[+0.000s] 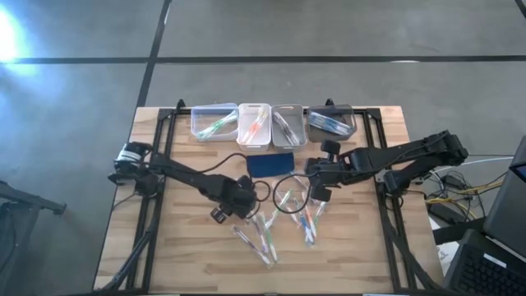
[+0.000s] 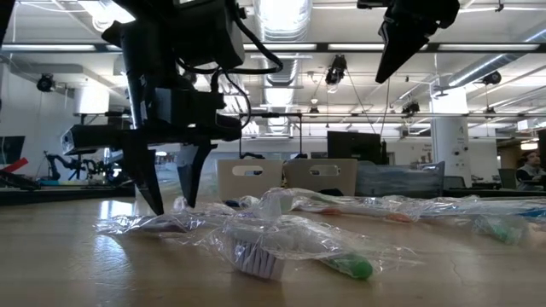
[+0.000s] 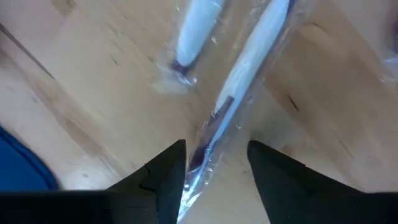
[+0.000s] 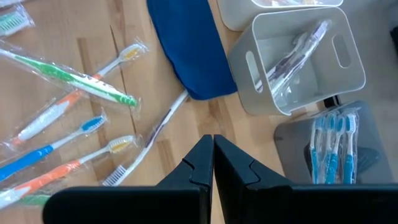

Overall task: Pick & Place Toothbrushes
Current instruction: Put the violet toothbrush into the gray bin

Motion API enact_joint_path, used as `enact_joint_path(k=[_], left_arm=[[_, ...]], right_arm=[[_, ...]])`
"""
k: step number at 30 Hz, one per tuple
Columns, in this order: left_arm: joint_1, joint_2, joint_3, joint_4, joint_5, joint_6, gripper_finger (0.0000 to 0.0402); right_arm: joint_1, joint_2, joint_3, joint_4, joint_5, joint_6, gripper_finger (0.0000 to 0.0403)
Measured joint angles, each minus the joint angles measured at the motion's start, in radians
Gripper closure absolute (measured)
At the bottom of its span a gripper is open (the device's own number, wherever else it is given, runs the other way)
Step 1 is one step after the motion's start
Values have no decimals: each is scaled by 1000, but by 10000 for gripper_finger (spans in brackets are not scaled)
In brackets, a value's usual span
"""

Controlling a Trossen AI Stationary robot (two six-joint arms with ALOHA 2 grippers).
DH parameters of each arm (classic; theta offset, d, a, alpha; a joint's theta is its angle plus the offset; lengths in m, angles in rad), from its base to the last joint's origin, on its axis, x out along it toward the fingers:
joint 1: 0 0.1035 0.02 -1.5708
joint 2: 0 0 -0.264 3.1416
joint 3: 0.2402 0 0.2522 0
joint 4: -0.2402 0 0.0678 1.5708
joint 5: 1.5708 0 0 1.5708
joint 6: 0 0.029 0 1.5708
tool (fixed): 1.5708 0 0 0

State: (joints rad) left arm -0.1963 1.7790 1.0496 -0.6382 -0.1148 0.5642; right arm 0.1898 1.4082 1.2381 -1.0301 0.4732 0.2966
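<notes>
Wooden table (image 1: 173, 255) in a big open lab with a grey concrete floor, and four small bins lined up along the far edge, already holding some sorted brushes. The blue pad (image 1: 271, 163) sits just in front of the bins, and the loose toothbrushes (image 1: 279, 224), each in a crinkly clear wrapper, lie scattered in the middle of the table.

The left gripper (image 3: 214, 171) is right down at the table, jaws apart, straddling one wrapped toothbrush (image 3: 249, 56) with a whitish handle and a dark purplish end. Nothing is gripped yet; the brush just lies between the two fingers, with a second wrapped brush lying right beside it. The right gripper (image 4: 213, 158) hangs above the table near the pad and the bins, jaws fully closed and empty.

What could go wrong, as a guess: the jaws sit near the thin end of the brush, so a pinch there might catch mostly loose wrapper and let the brush slide out, or let it swing on the lift. The neighbouring brush is close enough that its wrapper could get dragged along too. The plastic also looks slippery.
</notes>
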Motion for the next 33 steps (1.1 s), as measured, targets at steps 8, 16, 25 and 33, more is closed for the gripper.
enact_joint_path(k=[8, 16, 25, 33], left_arm=[[1, 0, -1, -56, 47, -49, 258], [-1, 1, -3, -117, 54, -87, 308], [-2, 2, -3, -148, 52, -129, 353], [-10, -15, -5, -156, 46, -142, 381]], right_arm=[[0, 0, 0, 14, 0, 0, 394], [0, 0, 0, 17, 0, 0, 394], [0, 0, 0, 19, 0, 0, 394], [0, 0, 0, 19, 0, 0, 394]])
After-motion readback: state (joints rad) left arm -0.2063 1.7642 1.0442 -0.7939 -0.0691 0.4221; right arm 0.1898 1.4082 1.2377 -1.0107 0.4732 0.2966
